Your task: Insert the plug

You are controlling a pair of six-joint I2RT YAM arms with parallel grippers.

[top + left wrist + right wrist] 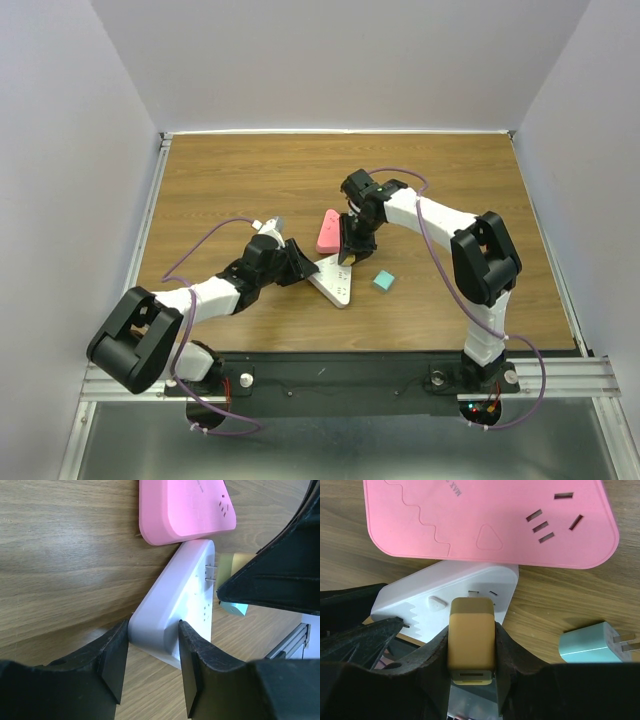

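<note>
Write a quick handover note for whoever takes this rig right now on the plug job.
Left pincer: shut on one end of the white plastic power strip, bracing it on the wooden table.
Right pincer: shut on the mustard-yellow boxy plug, held over that strip's sockets.
Done: both grasps.
Left: its metal prongs show bare at the strip's face; align and push home.
Unused: pink plastic power strip beside it, teal boxy plug loose.
</note>
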